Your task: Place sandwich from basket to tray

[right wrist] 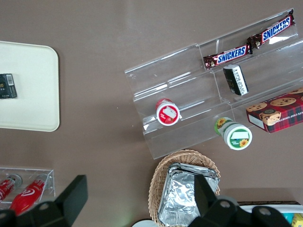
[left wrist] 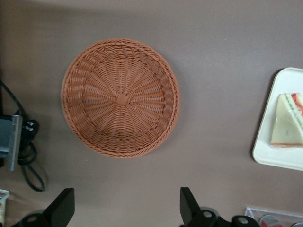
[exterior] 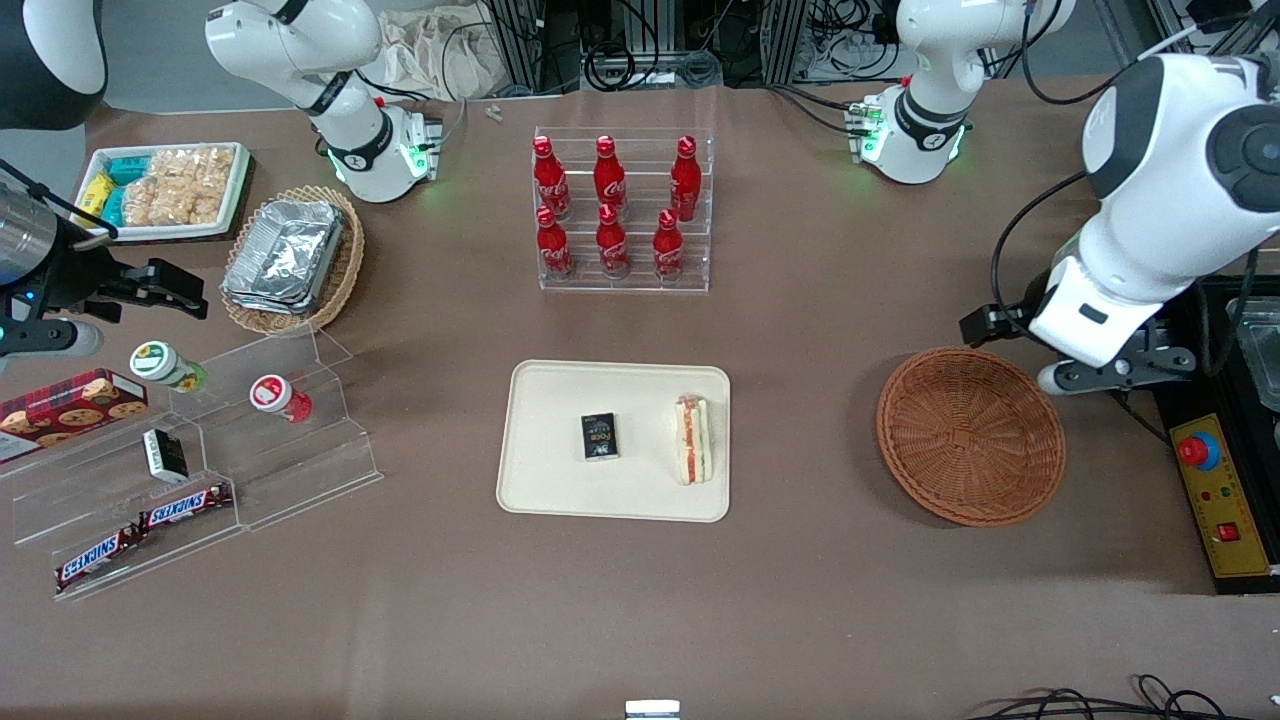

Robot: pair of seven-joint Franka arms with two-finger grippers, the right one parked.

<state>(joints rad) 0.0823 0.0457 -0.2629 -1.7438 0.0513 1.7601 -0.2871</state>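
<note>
Two chocolate bars (exterior: pixel 140 530) lie nearest the front camera, on a clear plastic step shelf (exterior: pixel 250 450) toward the parked arm's end of the table, out of the way of the job. Farther from the camera, in the middle of the table, sits the tray (exterior: pixel 560 480), flat and easy to reach from above. On it lies the sandwich (exterior: pixel 692 440), resting on its side close to the tray edge that faces the basket (exterior: pixel 968 435), most likely because that edge is the shortest trip from the basket. A small black box (exterior: pixel 600 437) lies on the tray too, apart from the sandwich. The basket is toward the working arm's end of the table, and it has nothing in it now; the wrist view shows only its woven bottom. So the sandwich looks like it is already where it should be, and the job seems done or almost done. The gripper (left wrist: pixel 127 208) hangs above the table just beside the basket, well apart from the tray, with its two fingers spread wide and nothing between them, which fits an arm that has no more to carry. Red bottles (exterior: pixel 610 205) stand in a clear rack (exterior: pixel 625 285) farther from the camera than the tray, untouched.
</note>
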